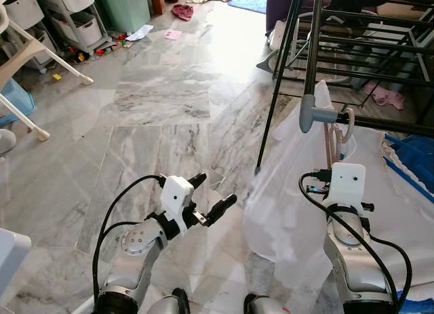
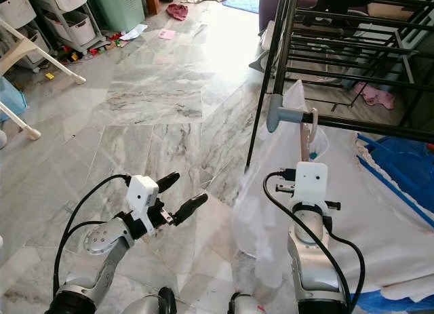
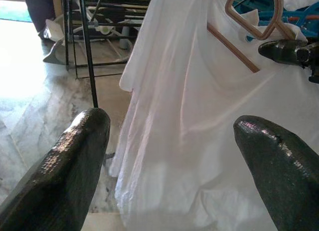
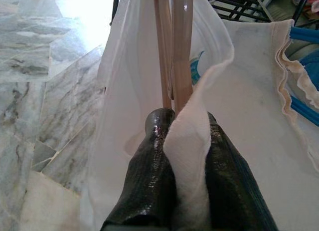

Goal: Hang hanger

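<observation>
Note the key relation first: the hanger (image 4: 174,46) stands directly above and ahead of the right gripper (image 4: 184,141), with its neck running roughly upright. Its hook (image 1: 347,126) sits just beside the grey end cap (image 1: 308,114) of the drying rack (image 1: 352,70), at the near rail. You cannot tell from these views whether the hook is touching the rail or is just apart from it.

1. Right gripper: its 2 fingers are pressed together on the hanger's lower neck, with a fold of the white garment (image 1: 285,212) trapped between them. The garment hangs from the hanger and drapes down around the forearm to the floor.
2. Right arm (image 1: 349,260) pose: forearm reaching forward, wrist pointing ahead and a little down. This arm is the nearer one and carries the load.
3. Left gripper (image 1: 207,195): fingers spread wide and holding nothing, low over the marble floor (image 1: 156,117), pointing across toward the garment and well apart from the rack.

Judgement: the coming move likely calls for you to let go of the hanger and draw back, as the hook is already over the rail. Watch the trapped cloth; it may drag the garment when the fingers release.
</observation>
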Controlling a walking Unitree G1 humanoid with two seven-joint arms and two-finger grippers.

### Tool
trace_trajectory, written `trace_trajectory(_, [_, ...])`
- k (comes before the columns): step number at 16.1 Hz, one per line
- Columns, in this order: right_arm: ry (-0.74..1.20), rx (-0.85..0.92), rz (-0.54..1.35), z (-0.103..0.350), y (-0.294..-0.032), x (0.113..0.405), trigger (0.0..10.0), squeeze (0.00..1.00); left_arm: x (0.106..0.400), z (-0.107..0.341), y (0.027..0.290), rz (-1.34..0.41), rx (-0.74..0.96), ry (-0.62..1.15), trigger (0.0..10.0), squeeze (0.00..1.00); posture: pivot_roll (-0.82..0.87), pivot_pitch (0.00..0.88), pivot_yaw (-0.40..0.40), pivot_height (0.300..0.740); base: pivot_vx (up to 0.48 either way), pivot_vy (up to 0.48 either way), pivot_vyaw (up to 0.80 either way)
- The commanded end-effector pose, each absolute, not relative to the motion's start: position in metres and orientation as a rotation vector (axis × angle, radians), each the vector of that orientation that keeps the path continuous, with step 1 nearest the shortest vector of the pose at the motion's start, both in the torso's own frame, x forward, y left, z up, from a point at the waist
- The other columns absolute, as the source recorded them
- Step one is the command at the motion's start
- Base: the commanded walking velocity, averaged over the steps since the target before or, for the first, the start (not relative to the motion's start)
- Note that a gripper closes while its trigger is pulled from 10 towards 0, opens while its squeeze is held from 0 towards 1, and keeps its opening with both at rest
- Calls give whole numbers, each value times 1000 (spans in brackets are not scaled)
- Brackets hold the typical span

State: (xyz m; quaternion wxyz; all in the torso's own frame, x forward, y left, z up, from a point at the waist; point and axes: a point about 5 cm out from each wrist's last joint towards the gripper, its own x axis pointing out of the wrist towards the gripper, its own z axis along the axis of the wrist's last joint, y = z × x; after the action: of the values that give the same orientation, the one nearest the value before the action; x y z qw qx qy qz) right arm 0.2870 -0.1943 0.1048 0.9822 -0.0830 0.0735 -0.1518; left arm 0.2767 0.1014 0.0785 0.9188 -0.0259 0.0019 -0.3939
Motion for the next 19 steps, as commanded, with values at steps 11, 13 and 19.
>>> trace_trajectory(11, [333, -74, -316, 69, -193, 273, 10000, 0, 283, 69, 112, -669, 12, 55, 10000, 0, -140, 204, 54, 740, 0, 0, 0])
trace_trajectory(13, [330, -76, -311, 69, -191, 272, 10000, 0, 286, 66, 114, -643, 12, 73, 10000, 0, -137, 203, 53, 740, 0, 0, 0])
trace_trajectory(19, [281, -68, -300, 75, -189, 278, 10000, 1000, 287, 63, 115, -609, 12, 71, 10000, 0, -126, 190, 53, 740, 0, 0, 0])
